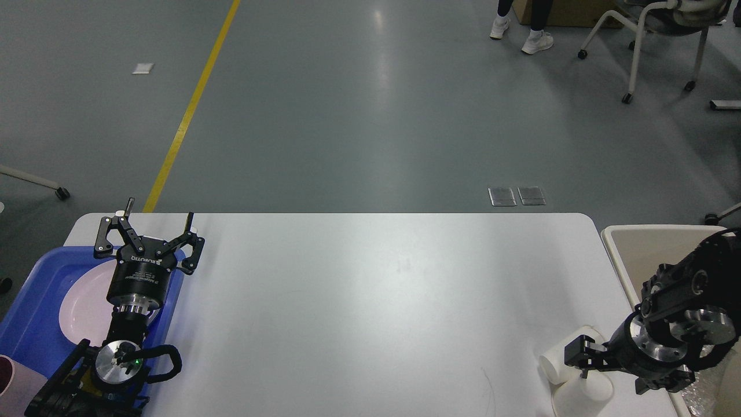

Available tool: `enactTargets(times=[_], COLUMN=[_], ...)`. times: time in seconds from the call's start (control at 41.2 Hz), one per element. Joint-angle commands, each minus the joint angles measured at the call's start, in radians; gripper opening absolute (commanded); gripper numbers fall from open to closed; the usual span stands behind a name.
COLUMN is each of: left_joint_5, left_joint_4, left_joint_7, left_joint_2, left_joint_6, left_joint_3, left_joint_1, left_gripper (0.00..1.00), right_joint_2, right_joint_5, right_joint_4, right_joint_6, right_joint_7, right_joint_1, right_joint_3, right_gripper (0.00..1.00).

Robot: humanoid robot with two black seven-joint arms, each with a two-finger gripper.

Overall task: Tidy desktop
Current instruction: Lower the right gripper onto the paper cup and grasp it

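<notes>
While your right end effector (584, 370) sits low at the near right corner of the surface (359, 301), it points almost straight down above two white paper cups (570, 376) lying on their sides. One dark finger (576, 353) hangs over the upper cup; the jaws are open and not holding a cup. The lower cup lies just beside the first, at the very front edge of the view. Behind that wrist, your right arm crosses over a beige bin (642, 249) standing just off the right edge of the surface, with something crinkled and silvery at the bin's near end.

Your left end effector (156, 223) hovers at the far left corner, its two fingers spread wide apart and holding nothing. Its body hangs over a blue tray (35, 313) that carries a pale pink plate (81, 307). A pink cup (11, 382) shows at the bottom left edge.

The surface is a wide white top with rounded corners, filling the lower half of the view. Beyond it you see grey floor with a yellow line (191, 104), a wheeled chair (660, 29) and a person's white shoes (521, 35).
</notes>
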Motion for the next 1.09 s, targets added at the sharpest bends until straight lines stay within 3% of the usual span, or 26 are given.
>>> enactTargets(times=[0.0,0.582,1.067], left_joint_5=[0.0,0.0,0.0], left_joint_4=[0.0,0.0,0.0], left_joint_7=[0.0,0.0,0.0], left_joint_2=[0.0,0.0,0.0], left_joint_6=[0.0,0.0,0.0], left_joint_3=[0.0,0.0,0.0], left_joint_1=[0.0,0.0,0.0], left_gripper=[0.96,0.96,0.96], right_joint_2=[-0.018,-0.048,-0.02], right_joint_5=[0.003,0.01,0.01], right_joint_4=[-0.004,0.019,-0.008], right_joint_6=[0.001,0.041,0.014], right_joint_7=[-0.001,-0.003,-0.004], right_joint_1=[0.009,0.064,-0.046], right_joint_3=[-0.001,-0.001,0.046], right_gripper=[0.87,0.89,0.89])
